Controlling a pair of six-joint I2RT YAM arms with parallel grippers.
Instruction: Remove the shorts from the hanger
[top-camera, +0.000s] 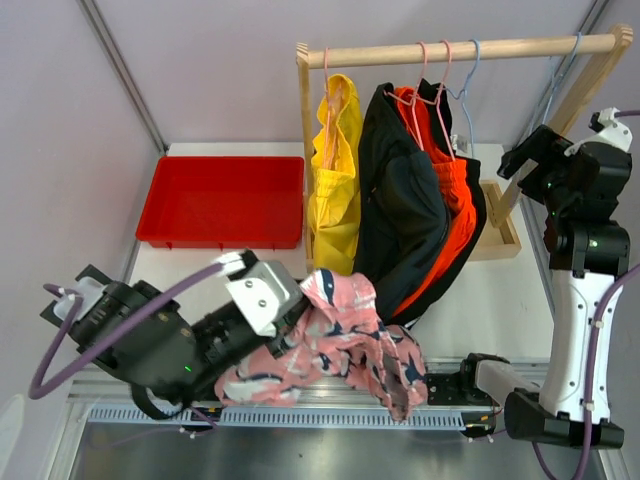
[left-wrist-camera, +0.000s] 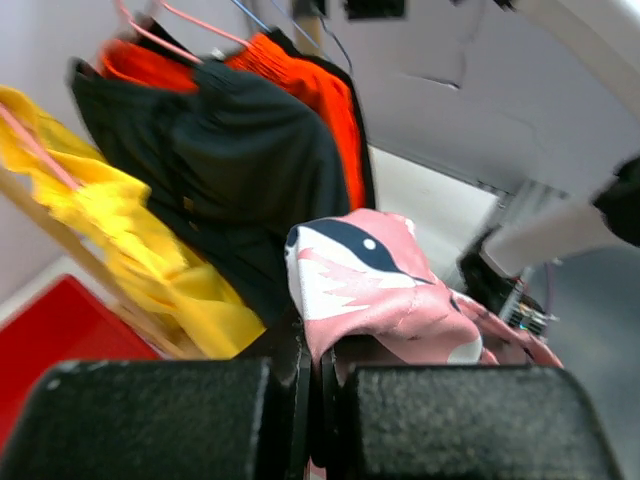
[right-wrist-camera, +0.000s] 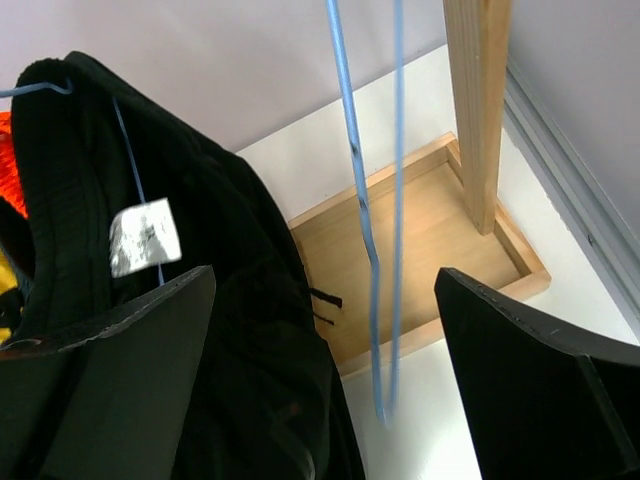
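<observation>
top cam overhead fr behind, wrist cams close; all share dark shorts (top-camera: 400, 215).

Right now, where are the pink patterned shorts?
In the top view the pink shorts hang bunched at the near edge of the table, left of centre, gripped by the left end effector, just in front of the black shorts.

The left arm (top-camera: 150, 345) is raised and stretched out in front of the rack (top-camera: 470, 48), wrist turned toward the rack's left post. The left claw (left-wrist-camera: 312, 370) is pinched tight on the pink shorts (top-camera: 350, 340). The right arm (top-camera: 575, 330) stands upright beside the rack's right post. The right claw (right-wrist-camera: 320, 290) is raised just under the rail, its fingers (right-wrist-camera: 130, 380) spread wide.
</observation>
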